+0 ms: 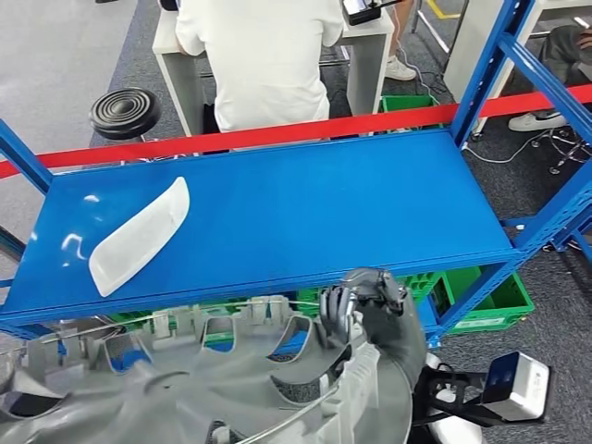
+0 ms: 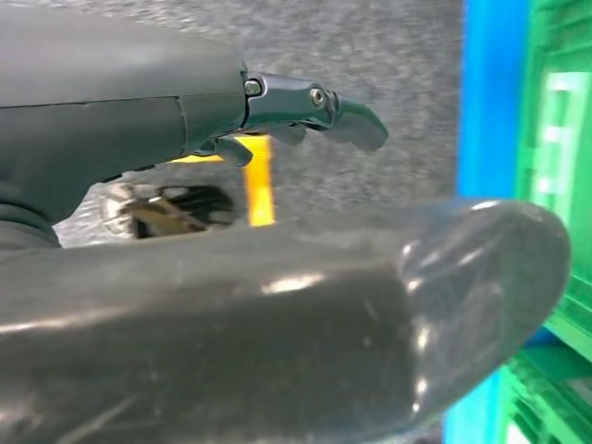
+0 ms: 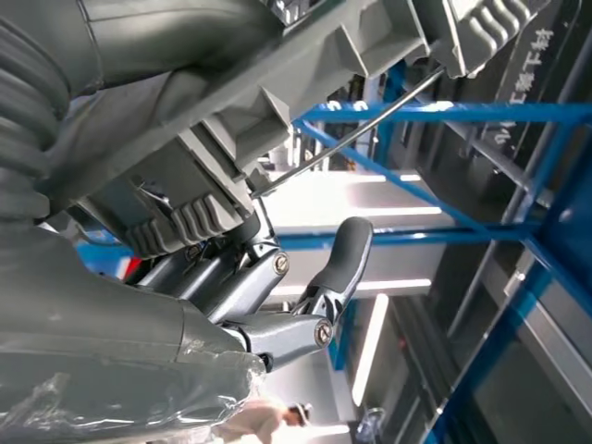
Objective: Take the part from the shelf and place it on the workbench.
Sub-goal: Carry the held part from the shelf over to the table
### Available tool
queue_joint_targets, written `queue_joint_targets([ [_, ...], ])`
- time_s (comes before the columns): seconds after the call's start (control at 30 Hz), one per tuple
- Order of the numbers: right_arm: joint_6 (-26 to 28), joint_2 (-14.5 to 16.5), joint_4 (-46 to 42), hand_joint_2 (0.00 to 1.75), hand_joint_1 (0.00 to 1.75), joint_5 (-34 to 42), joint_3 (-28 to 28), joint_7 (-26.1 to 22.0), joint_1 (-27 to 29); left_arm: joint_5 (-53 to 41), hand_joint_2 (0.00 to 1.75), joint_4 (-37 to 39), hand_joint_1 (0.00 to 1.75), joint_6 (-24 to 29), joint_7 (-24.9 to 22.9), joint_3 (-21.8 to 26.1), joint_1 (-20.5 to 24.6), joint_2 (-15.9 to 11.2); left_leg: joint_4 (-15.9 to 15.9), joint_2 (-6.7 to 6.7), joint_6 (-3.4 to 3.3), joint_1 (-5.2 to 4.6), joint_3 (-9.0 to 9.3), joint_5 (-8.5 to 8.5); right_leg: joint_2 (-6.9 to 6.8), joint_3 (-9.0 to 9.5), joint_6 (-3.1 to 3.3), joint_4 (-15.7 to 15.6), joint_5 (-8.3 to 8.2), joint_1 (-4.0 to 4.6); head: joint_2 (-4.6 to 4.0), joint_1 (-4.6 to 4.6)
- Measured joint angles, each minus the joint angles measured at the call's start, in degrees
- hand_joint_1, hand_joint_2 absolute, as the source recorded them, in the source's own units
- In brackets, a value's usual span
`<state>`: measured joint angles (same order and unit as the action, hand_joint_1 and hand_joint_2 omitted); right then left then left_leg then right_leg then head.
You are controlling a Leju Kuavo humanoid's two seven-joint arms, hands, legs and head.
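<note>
- Large grey ribbed plastic part (image 1: pixel 209 388) fills the lower left of the head view, gripped at its rim by the right hand (image 1: pixel 374 310).
- Left hand (image 2: pixel 307 106): fingers apart, holding nothing.
- White curved plastic piece (image 1: pixel 140 236) lies on the blue shelf (image 1: pixel 314 213).

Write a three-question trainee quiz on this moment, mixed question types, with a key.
1. True or false: the white curved part lies on the blue shelf.
2. Which hand grips the large grey part? A) left B) right
3. Fill in: under the shelf stand ____ crates.

Key
1. True; it lies flat toward the shelf's left end.
2. B; the right hand wraps the part's rim. The left hand holds nothing, its fingers stretched out.
3. Green.
</note>
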<state>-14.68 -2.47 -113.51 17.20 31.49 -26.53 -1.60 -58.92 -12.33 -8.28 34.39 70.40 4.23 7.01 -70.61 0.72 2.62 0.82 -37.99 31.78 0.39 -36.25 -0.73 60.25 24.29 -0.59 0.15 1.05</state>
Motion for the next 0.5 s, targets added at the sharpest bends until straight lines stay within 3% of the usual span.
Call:
queue_joint_targets([
  [0.07, -0.40, 0.00, -0.01, 1.75, 1.75, 0.11, 0.35, 0.02, 0.10, 0.21, 0.00, 0.00, 0.00, -0.26, -1.18, 0.21, 0.00, -0.05, 7.40, 0.00, -0.36, -0.04, 4.25, -3.06, 0.05, -0.17, -0.35, 0.10, -0.33, 0.13, 0.00, -0.06],
  [0.13, -0.77, 0.00, -0.01, 1.75, 1.75, 0.16, 0.58, 0.02, 0.09, 0.32, 0.00, 0.00, 0.00, -0.31, -2.42, 0.38, 0.10, -0.07, 11.97, 0.04, -0.74, -0.15, 6.58, -4.26, 0.05, -0.43, -0.94, 0.09, -0.82, 0.30, 0.00, -0.09],
  [0.2, -1.38, 0.00, -0.01, 1.75, 1.75, 0.14, 0.80, 0.09, 0.18, 0.46, 0.00, 0.00, 0.00, -0.31, -5.05, 0.68, -0.02, -0.03, 12.55, 0.07, -1.32, -0.29, 6.38, -4.72, 0.05, -0.58, -1.67, -0.25, -1.50, 0.25, 0.00, -0.10],
  [0.27, -1.86, 0.00, -0.01, 1.75, 1.75, -0.42, 0.91, 0.14, 0.45, 0.36, 0.00, 0.00, 0.00, -0.03, -9.81, 1.09, -0.26, -0.02, 12.77, -0.06, -2.11, -0.22, 5.91, -5.55, 0.05, -1.18, -2.31, 0.55, -0.47, 0.09, 0.00, 0.00],
  [0.3, -1.92, 0.00, 0.02, 1.75, 1.75, -0.94, 0.92, 0.18, 0.62, 0.27, 0.00, 0.00, 0.00, 0.33, -12.98, 1.30, -0.33, -0.02, 12.89, -0.14, -2.48, -0.13, 5.53, -6.01, 0.03, -1.89, -2.57, 2.34, 1.31, 0.04, 0.00, 0.10],
  [0.37, -1.60, -0.06, 0.20, 1.75, 1.75, -2.26, 0.91, 0.39, 1.02, 0.23, 0.00, 0.00, 0.00, 1.47, -19.56, 1.79, -0.46, 0.00, 12.88, -0.23, -2.94, -0.17, 4.54, -6.82, -0.03, -3.86, -2.94, 8.87, 6.44, 0.00, 0.00, 0.31],
  [0.4, -1.21, -0.15, 0.31, 1.75, 1.75, -2.95, 0.91, 0.50, 1.37, 0.34, 0.00, 0.00, 0.00, 2.10, -22.70, 2.12, -0.59, 0.07, 12.87, -0.25, -3.02, -0.22, 3.95, -7.26, -0.03, -4.56, -3.07, 12.09, 8.31, -0.01, 0.00, 0.32],
  [0.43, -0.72, -0.27, 0.39, 1.75, 1.75, -3.65, 0.91, 0.58, 1.87, 0.48, 0.00, 0.00, 0.00, 2.67, -25.40, 2.50, -0.75, 0.15, 12.85, -0.27, -3.02, -0.27, 3.33, -7.73, -0.02, -4.58, -3.13, 14.04, 9.13, 0.00, 0.00, 0.33],
  [0.47, -0.16, -0.43, 0.44, 1.75, 1.75, -4.32, 0.91, 0.64, 2.43, 0.64, 0.00, 0.00, 0.00, 3.12, -27.72, 2.86, -0.91, 0.23, 12.83, -0.27, -2.96, -0.29, 2.72, -8.20, -0.02, -3.61, -3.14, 14.03, 8.82, 0.00, 0.00, 0.37],
  [0.5, 0.32, -0.63, 0.45, 1.75, 1.75, -4.91, 0.90, 0.67, 2.99, 0.78, 0.00, 0.00, 0.00, 3.40, -29.49, 3.21, -1.06, 0.33, 12.81, -0.27, -2.84, -0.28, 2.14, -8.66, -0.03, -1.57, -3.09, 11.95, 7.65, 0.00, 0.00, 0.37],
])
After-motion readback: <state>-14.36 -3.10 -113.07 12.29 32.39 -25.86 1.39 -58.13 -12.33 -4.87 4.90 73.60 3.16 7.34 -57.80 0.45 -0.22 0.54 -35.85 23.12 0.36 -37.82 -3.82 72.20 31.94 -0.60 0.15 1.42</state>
